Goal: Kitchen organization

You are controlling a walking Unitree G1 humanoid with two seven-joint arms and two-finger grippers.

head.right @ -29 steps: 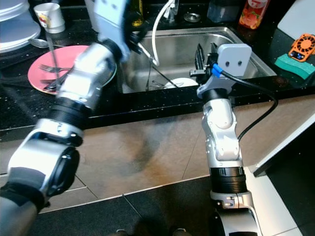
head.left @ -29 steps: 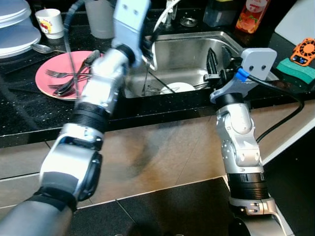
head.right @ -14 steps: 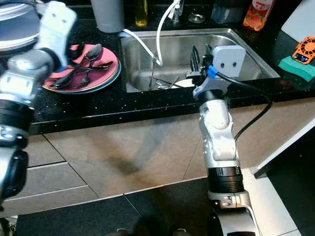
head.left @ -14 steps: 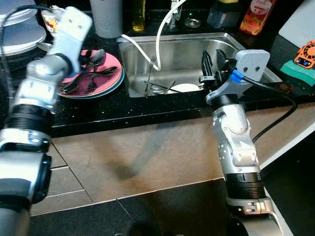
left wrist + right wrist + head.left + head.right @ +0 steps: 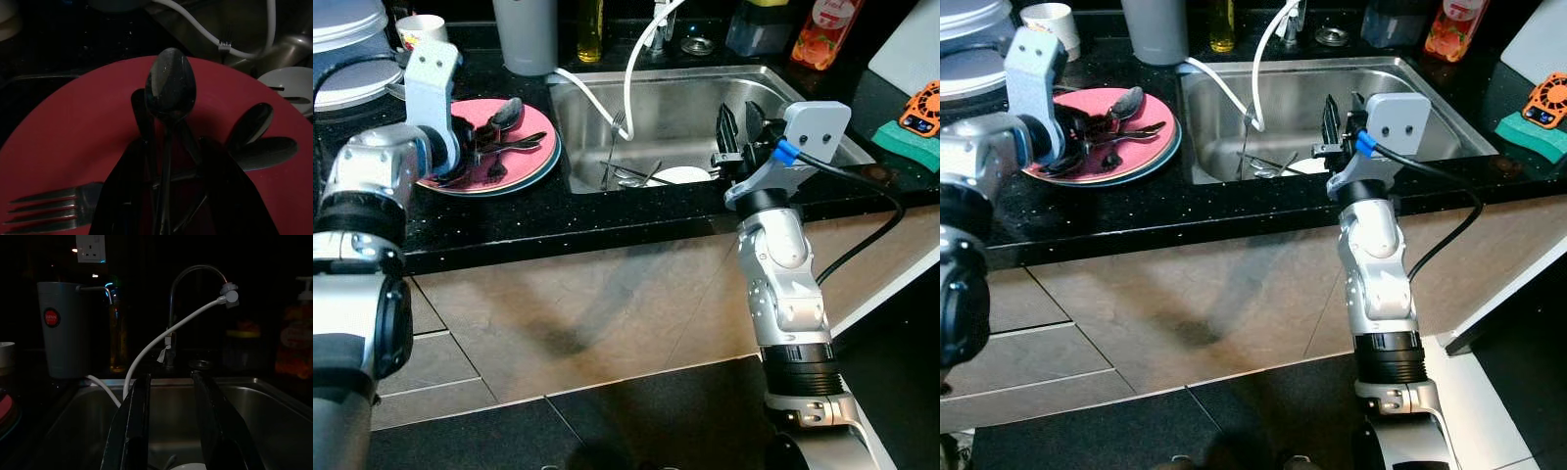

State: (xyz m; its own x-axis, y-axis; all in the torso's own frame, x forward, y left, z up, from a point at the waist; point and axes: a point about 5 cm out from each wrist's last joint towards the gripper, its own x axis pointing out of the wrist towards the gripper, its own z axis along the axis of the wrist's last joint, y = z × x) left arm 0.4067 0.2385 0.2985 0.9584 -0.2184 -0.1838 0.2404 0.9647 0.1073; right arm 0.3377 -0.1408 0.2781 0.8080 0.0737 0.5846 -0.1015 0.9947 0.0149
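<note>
Cutlery is what we're sorting here, and most of it is piled on the pink plate sitting on the black counter, at roughly 10 o'clock from the middle of the head view. Our left gripper is down on that plate with its fingers spread either side of a spoon handle. We'd call them released or only loosely around it, since nothing looks pinched yet. Seems like it's either setting the spoon down or lining up to grab it; the plate works as a collecting spot next to the sink.

Our right gripper hovers over the sink at about 2 o'clock, fingers parted and empty, probably parked ready for the next piece.

In the basin there's a white dish plus a fork and other utensils, with the white hose drooping behind them. That hose is the annoying bit for any reach. Also around: grey tumbler, cup, orange bottle, green sponge.
</note>
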